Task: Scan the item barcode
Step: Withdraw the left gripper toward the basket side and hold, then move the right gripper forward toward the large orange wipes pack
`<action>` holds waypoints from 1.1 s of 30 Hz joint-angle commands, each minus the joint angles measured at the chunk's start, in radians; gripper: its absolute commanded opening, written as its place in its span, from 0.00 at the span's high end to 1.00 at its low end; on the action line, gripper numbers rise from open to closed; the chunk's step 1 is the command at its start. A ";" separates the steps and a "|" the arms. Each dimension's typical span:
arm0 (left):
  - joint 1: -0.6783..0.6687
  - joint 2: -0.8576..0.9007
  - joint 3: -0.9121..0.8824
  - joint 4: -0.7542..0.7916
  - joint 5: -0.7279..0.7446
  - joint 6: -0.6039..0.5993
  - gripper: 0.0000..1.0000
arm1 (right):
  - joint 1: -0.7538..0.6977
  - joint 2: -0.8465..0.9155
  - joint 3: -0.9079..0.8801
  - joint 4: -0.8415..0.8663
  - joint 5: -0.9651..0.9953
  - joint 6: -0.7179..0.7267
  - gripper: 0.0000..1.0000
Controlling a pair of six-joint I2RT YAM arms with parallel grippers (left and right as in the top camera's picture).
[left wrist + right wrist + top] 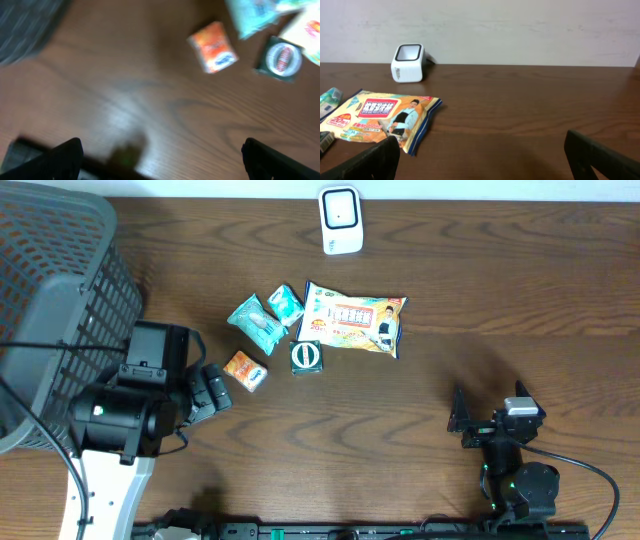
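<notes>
Both tools stand with fingers spread wide apart and nothing held between them. On the left side of the dark wooden table (520, 300), the left tool (212, 392) points toward a small cluster of packets and hangs just short of a small orange packet (245, 370), not touching it. The left wrist view is blurred, but it shows the orange packet (213, 46) lying flat on the wood ahead of the left tool (162, 152), beside a dark green packet (281, 58) with what appears to be a round label. Seen from overhead, the green packet (306, 356) sits just below a large printed snack bag (355, 320), with two teal packets (257, 320) to the bag's left. A white barcode scanner (340, 220) stands upright at the far edge of the table, well apart from the packets. A dark mesh basket (50, 310) fills the left corner. The right tool (488, 408) is held still well above the table at the near right, away from everything. Its wrist camera shows the right tool (482, 157) facing the snack bag (380, 117) and the scanner (408, 63).
</notes>
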 commanded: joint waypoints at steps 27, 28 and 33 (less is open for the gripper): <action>0.004 -0.071 0.021 -0.158 -0.182 -0.334 0.02 | -0.002 -0.005 -0.001 0.029 -0.583 0.799 0.01; 0.004 -0.071 0.021 -0.158 -0.182 -0.334 0.02 | -0.002 -0.005 -0.001 0.030 -0.583 0.814 0.01; 0.004 -0.071 0.021 -0.158 -0.183 -0.334 0.02 | -0.002 -0.005 -0.001 0.033 -0.632 0.834 0.01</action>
